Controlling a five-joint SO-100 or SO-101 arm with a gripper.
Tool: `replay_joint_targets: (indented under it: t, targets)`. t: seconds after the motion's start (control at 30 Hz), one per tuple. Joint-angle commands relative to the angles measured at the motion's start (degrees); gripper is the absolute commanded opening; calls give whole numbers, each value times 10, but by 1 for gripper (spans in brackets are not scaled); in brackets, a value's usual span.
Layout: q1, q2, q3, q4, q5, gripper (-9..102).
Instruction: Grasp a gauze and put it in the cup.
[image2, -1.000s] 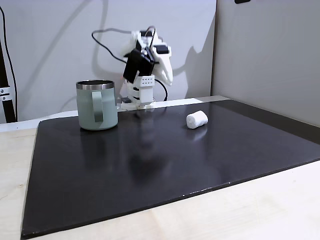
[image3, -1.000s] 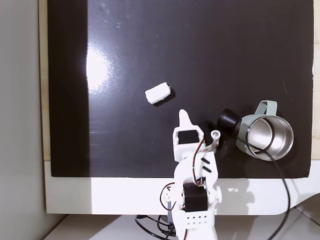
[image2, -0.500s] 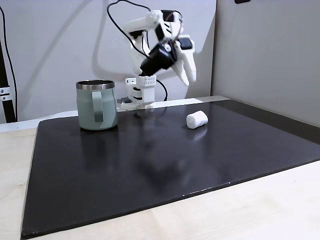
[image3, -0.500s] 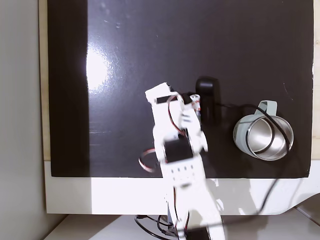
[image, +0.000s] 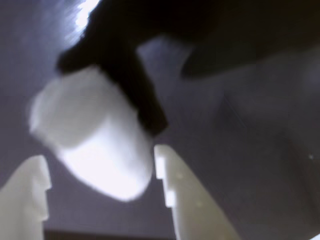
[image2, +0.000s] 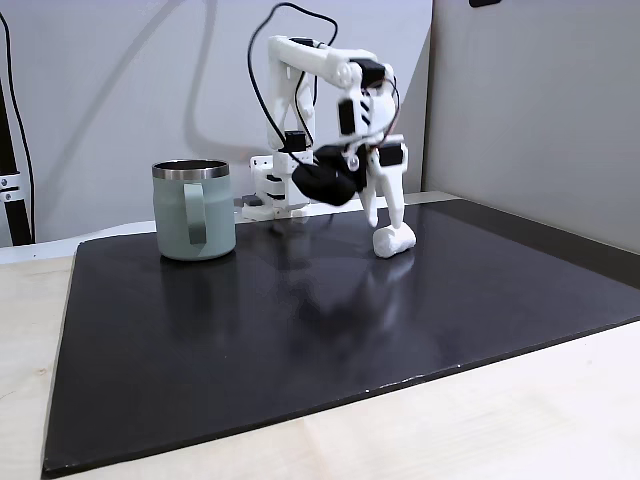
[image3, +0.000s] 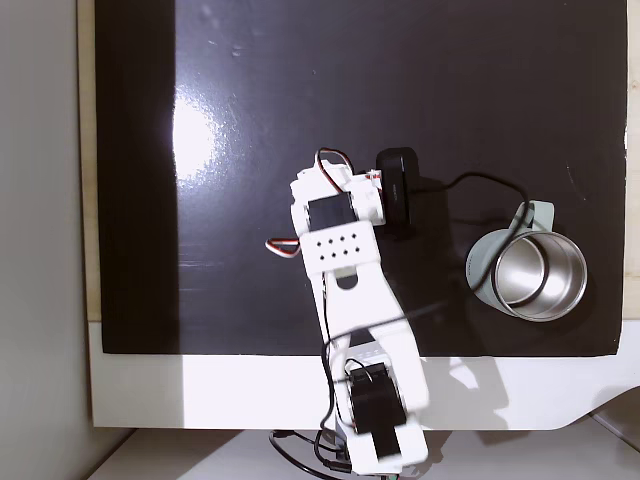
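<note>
In the wrist view we see our pincer (image: 102, 182) spread wide, its fingers either side of the gauze (image: 95, 150) lying on the dark mat (image2: 300, 330). Farther left in a fixed view, the cup (image2: 193, 212) stands upright, well apart.

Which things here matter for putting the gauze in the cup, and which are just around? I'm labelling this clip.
Part of the job:
- gauze, lying on the mat between the open fingers
- cup, upright, apart from the roll
- gripper, lowered over the gauze

Just around:
- black mat
- cable trailing past the cup
- wooden table
</note>
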Motion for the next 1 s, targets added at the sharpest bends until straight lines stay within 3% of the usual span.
replay_joint_targets:
  t: [0.0,0.5,0.8,0.97]
  targets:
    - [-3,-31,-55,-10,7,24]
    - [-44,-155,-129,-3,-11,25]
    - [-53,-156,-132,6,-2,0]
    - [-51,-131,-133,25,3,0]
